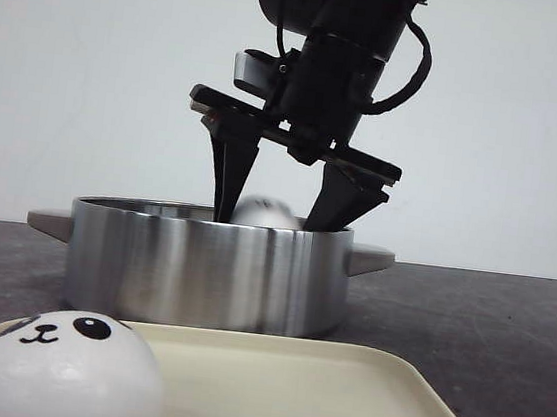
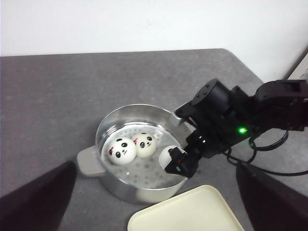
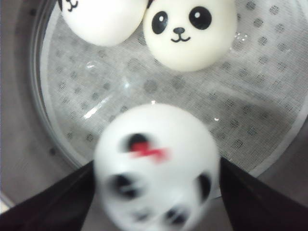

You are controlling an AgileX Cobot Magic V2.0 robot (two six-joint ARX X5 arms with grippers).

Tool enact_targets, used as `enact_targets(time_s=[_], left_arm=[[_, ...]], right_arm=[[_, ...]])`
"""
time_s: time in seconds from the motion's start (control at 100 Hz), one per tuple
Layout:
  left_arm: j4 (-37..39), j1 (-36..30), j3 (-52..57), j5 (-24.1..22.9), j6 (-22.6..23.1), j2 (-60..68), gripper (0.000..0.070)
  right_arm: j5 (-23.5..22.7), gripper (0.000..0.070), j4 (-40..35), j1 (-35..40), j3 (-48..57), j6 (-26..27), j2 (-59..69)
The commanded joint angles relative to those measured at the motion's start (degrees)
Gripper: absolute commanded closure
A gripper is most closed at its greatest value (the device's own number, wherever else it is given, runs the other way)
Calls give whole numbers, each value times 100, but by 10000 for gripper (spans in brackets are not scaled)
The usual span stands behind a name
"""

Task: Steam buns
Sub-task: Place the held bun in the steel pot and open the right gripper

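Right gripper (image 1: pixel 279 201): fingers spread either side of a blurred panda bun (image 3: pixel 156 166), face apparently turned upward, over steamer pot (image 1: pixel 207 271); contact unclear.

text: none readable | labels/brands/numbers: none on pot (image 1: pixel 207 271), tray (image 1: pixel 337 401) or right arm (image 2: pixel 226 120) | buns (image 3: pixel 185 31): painted panda faces only, no lettering | arm: a green light, no legible marking beside it
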Motion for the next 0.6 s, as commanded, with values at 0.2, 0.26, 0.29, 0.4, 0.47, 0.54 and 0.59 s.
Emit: enact_targets(time_s=[0.2,0.26,0.29,0.4,0.47,0.54,0.59], left_arm=[[-50,-52,105,-37,-4,37,23],[-72,-52,96,-37,-4,37,23],[-72,-52,79,-37,-7,37,23],[-79,-55,-59,-33,-127,37,23],[-74,-55,-225,0,-251,42,23],[-74,-55,-474,131,-407,48,23],[-63,-57,-713,293,-535,52,23]], right_arm=[[168,62,-46,2,70,79,96],[166,80,20,2,72,57,17],[157,115,68,2,72,37,-50],[138,418,205,24,105,-74,-481],[153,700,326,92,105,-87,-903],[188,693,466,199,105,-186,-1432],[203,693,568,297,105,-238,-1832]])
